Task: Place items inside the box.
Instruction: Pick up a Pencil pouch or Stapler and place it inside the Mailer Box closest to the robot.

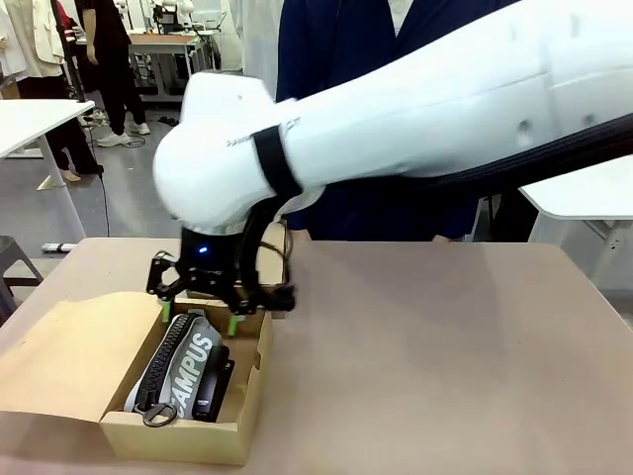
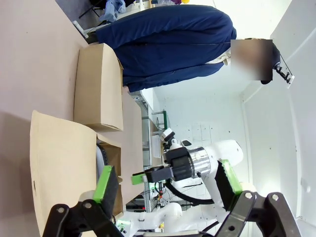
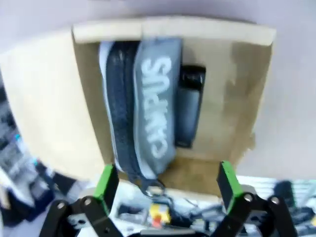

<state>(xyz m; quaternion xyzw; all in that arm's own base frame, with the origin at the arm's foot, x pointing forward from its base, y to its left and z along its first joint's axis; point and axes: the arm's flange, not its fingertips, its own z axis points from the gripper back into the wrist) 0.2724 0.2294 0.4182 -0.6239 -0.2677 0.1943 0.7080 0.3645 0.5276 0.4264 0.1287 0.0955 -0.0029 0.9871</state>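
Right gripper (image 1: 198, 319) hovering wide open and empty over the cardboard box (image 1: 252, 386)
Looks to me like the drop-off step, so the next move is moving sideways, away from the box. The grey-blue CAMPUS pouch (image 1: 186, 361) with its black zip lies inside the box, snug against a black item (image 1: 216, 388). Left gripper (image 2: 168, 181) is spread apart too, nothing in it.

A tan tabletop (image 1: 445, 346) fills the front view from 3 to 6 o'clock. Beyond it, at 12 o'clock, stands a person (image 1: 341, 40) in a dark navy coat. A white table (image 1: 40, 111) sits at 9 o'clock, and a second white table (image 1: 588, 198) at 3 o'clock.
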